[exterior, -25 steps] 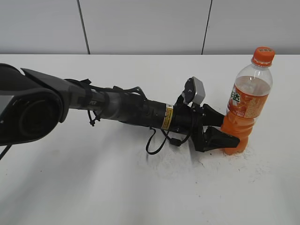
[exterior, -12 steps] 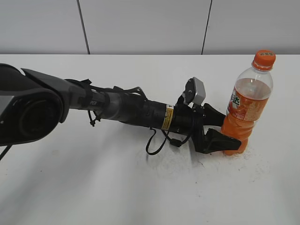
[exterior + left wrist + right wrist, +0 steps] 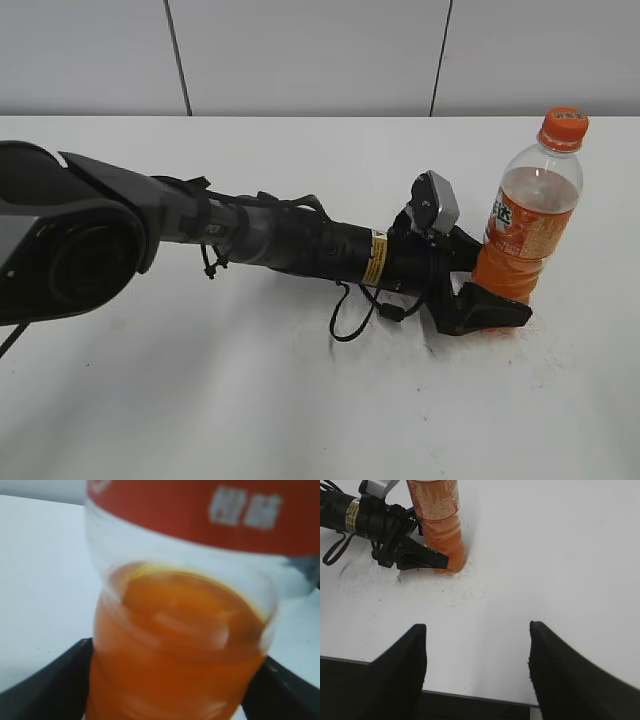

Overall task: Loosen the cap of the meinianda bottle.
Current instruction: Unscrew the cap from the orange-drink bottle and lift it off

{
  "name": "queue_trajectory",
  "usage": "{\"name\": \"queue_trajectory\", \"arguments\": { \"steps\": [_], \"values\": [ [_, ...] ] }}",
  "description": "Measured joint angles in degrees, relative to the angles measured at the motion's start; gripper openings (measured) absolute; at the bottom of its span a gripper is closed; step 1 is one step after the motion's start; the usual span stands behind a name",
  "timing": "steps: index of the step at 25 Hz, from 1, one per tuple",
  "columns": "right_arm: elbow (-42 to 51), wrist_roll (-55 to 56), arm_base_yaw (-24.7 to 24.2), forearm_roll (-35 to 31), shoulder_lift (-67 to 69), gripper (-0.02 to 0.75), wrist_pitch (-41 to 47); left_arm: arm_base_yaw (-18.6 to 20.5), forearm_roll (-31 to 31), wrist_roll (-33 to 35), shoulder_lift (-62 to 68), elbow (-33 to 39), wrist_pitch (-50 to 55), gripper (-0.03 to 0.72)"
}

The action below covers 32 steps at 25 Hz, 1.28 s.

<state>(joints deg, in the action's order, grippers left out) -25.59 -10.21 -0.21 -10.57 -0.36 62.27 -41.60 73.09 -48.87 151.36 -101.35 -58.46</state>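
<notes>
The meinianda bottle stands upright at the right of the white table, its orange cap on top. My left gripper lies low along the table with its jaws on either side of the bottle's waisted lower body. In the left wrist view the bottle fills the gap between the two black fingers, touching or nearly touching both, and the cap is out of view. My right gripper is open and empty over the table's front edge, well short of the bottle.
The white table bears fine dark specks round the bottle's base. The left arm and its looping cable stretch across the table's middle. A grey panelled wall stands behind. The table's front edge shows beneath my right fingers.
My left gripper has slid right along the table until its jaws straddle the bottle's lower body. The bottle shifted slightly right early on and now stands still.
</notes>
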Motion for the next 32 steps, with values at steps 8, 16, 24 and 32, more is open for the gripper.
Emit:
{"name": "queue_trajectory", "arguments": {
  "steps": [8,16,24,32],
  "values": [
    [0.0,0.0,0.0,0.0,0.0,0.475,0.0,-0.52,-0.68,0.26,0.0,0.0,1.57,0.61],
    [-0.05,0.0,0.0,-1.87,0.0,0.475,-0.49,-0.52,-0.79,0.37,0.0,0.0,1.62,0.559],
    [-3.79,-0.5,0.0,-14.21,11.35,0.475,-10.87,-0.52,1.58,0.37,0.0,-0.19,1.44,0.557],
    [-12.85,-2.46,0.0,-16.51,32.68,0.475,-18.09,-0.52,2.24,0.37,0.0,-0.45,1.22,0.556]
  ]
}}
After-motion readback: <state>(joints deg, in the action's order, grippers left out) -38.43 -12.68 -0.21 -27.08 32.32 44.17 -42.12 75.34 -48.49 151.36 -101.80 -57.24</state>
